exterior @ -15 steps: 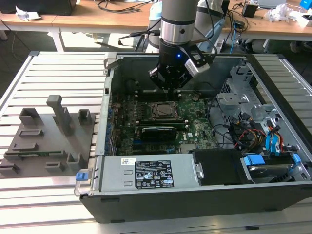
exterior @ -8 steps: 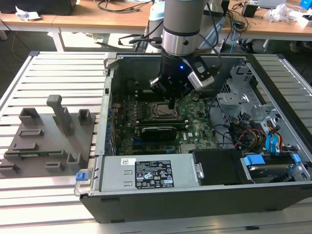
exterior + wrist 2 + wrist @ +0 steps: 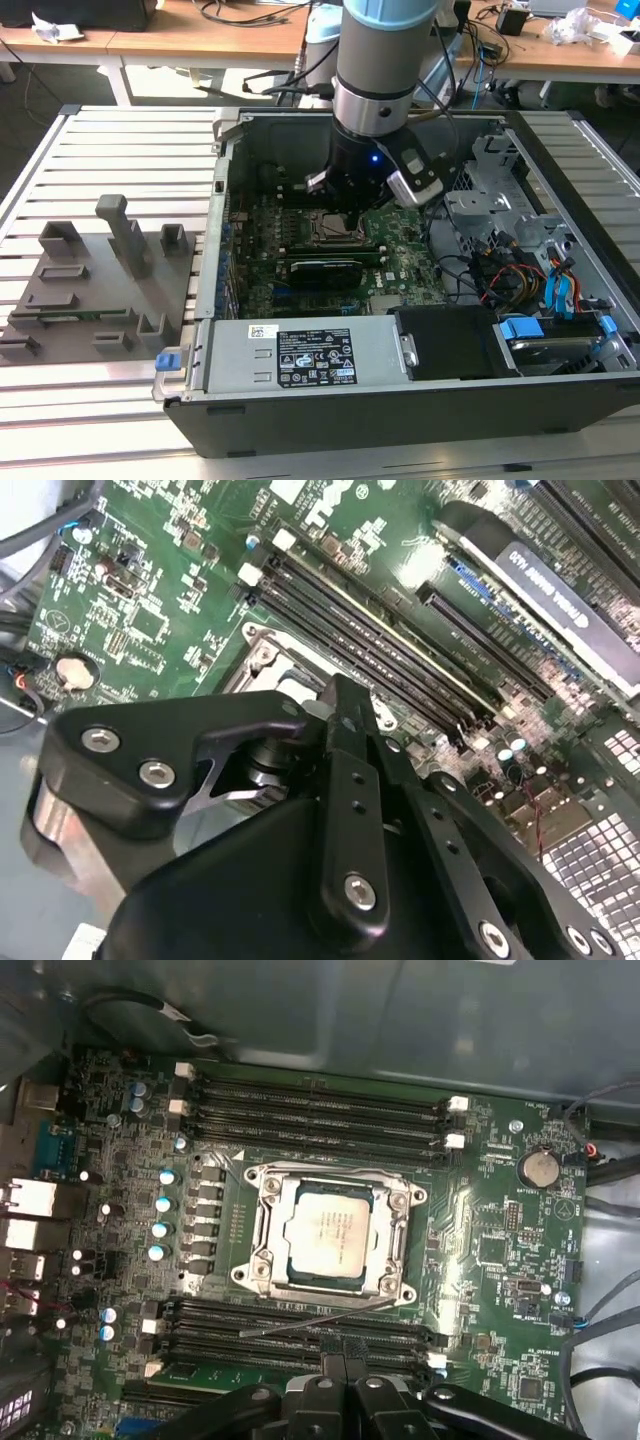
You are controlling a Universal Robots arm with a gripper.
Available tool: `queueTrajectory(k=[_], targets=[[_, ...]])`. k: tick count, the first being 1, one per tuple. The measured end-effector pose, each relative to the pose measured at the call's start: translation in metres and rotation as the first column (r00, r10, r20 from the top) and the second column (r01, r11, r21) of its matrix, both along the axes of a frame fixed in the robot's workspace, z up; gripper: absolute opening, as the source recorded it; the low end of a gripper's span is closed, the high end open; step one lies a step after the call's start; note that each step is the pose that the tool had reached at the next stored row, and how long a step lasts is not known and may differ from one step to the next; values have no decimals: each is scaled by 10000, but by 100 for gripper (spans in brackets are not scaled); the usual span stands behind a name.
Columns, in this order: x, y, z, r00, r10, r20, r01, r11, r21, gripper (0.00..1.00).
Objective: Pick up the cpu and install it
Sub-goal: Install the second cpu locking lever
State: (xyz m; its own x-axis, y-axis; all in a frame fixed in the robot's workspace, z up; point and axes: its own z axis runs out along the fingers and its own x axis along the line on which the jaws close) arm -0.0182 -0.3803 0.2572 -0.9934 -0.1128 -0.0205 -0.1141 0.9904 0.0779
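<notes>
1. An open computer case [image 3: 400, 400] is seen lying on a slatted metal table [image 3: 120, 150] in the exterior view, with the arm [image 3: 385, 60] reaching down into it.
2. The gripper [image 3: 352, 200] is held low over the motherboard [image 3: 400, 240], just above the socket [image 3: 328, 228].
3. In the first wrist view, the cpu [image 3: 327, 1232] is seen seated inside the metal socket frame [image 3: 330, 1235], silvery top up, lying flat and square to the frame.
4. The cpu is not held; the gripper's black linkage [image 3: 330, 1410] is seen at the picture edge, apart from the chip.
5. The fingers are closed.
6. Rows of memory slots [image 3: 320, 1105] are seen on 2 sides of the socket, and a round coin battery [image 3: 540, 1168] lies on the board well apart from the cpu.
7. A grey fixture [image 3: 90, 280] with upright blocks is seen on the table towards the exterior view's left, beside the case.
8. A drive bay with blue cables [image 3: 560, 290] is seen towards the exterior view's right inside the case.
</notes>
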Motion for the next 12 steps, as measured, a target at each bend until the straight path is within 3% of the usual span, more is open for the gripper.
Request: queueTrajectory(k=[1,3,12], targets=[[-13,-15,-4,10000,-2,-1,2,10000,95,11],[-39,-28,-26,10000,-1,0,1,9998,180,11],[-218,-29,-218,10000,-2,0,2,9998,184,11]])
